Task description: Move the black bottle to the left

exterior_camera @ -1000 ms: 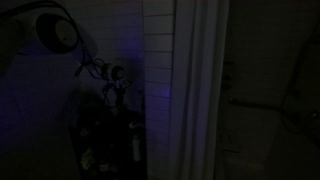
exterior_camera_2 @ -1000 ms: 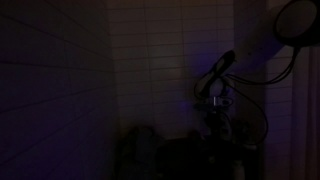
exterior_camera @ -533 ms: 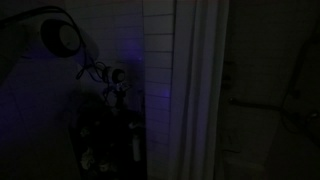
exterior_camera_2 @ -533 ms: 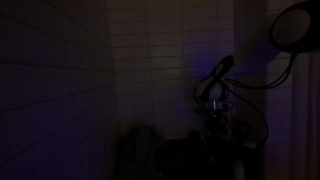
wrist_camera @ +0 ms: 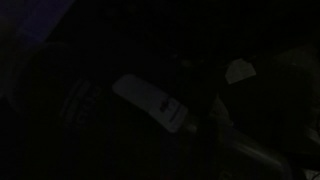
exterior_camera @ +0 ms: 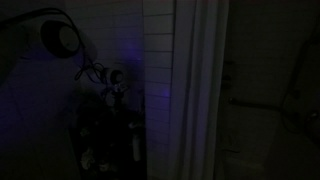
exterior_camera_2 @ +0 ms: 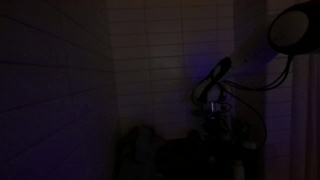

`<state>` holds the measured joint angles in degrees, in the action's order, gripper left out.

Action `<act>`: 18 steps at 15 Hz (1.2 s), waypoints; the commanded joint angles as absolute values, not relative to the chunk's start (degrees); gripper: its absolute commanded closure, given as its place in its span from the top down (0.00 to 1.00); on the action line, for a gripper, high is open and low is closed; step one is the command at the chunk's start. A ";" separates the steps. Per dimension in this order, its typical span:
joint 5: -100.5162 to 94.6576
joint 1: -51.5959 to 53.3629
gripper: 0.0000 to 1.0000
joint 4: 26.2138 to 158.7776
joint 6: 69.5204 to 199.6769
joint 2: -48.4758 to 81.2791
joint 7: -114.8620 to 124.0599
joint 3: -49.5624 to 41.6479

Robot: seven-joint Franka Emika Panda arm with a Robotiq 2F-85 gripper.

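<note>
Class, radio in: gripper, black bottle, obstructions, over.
Gripper low beside tiled wall, fingers unreadable in dark. Dark labelled shape, possibly the bottle, close under wrist camera. Obstructions: cannot tell.

Black bottle point(wrist_camera: 95, 115), barely readable in near darkness.
In the wrist view it shows as a dark rounded body spreading from centre toward 8 o'clock. A pale label point(wrist_camera: 150, 103) slants across it toward 4 o'clock. Whether it stands upright or lies tilted cannot be told.
</note>
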<state>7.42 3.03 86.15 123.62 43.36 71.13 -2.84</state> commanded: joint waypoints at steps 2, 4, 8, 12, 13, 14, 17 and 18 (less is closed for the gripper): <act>4.94 6.97 0.00 87.86 124.86 41.94 71.81 -3.94; 3.34 8.76 0.00 88.88 125.69 41.20 71.73 -4.01; -1.16 13.04 0.00 91.78 128.53 39.31 72.05 -4.35; -5.97 16.75 0.00 96.81 132.47 35.56 72.01 -4.13; -6.87 17.55 0.00 97.97 133.24 34.67 72.17 -4.09; -7.73 18.26 0.00 99.36 133.86 33.60 72.18 -4.01; -8.92 18.83 0.00 102.26 136.12 31.19 72.14 -3.81; -8.61 18.38 0.00 102.68 136.67 30.62 72.08 -3.80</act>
